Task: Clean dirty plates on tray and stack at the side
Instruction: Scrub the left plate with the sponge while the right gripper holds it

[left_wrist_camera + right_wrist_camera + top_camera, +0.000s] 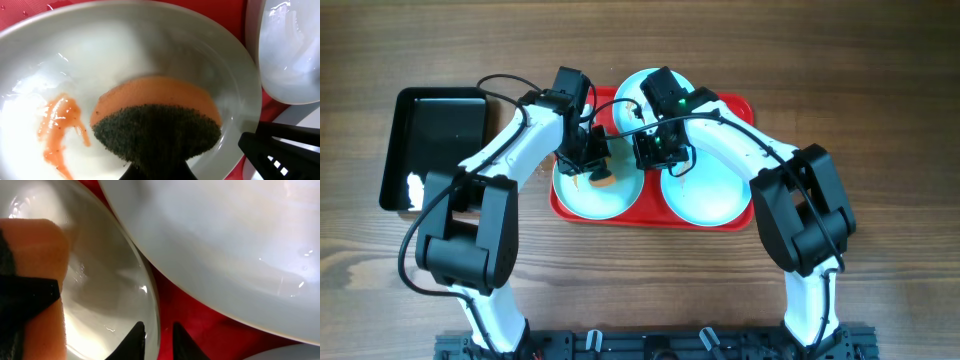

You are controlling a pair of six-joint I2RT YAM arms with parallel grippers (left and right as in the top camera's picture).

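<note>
The left gripper (592,160) pinches a sponge (157,125) against the left plate (582,200), beside an orange smear (60,125). The right gripper (157,332) straddles that plate's rim, tips close together; whether they grip it I cannot tell. Three plates crowd the tray (740,108). The left plate's rim touches the back plate's rim.

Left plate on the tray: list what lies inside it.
An orange sponge with a dark scouring face and an orange-brown smear. The plate surface under the sponge is hidden.
</note>
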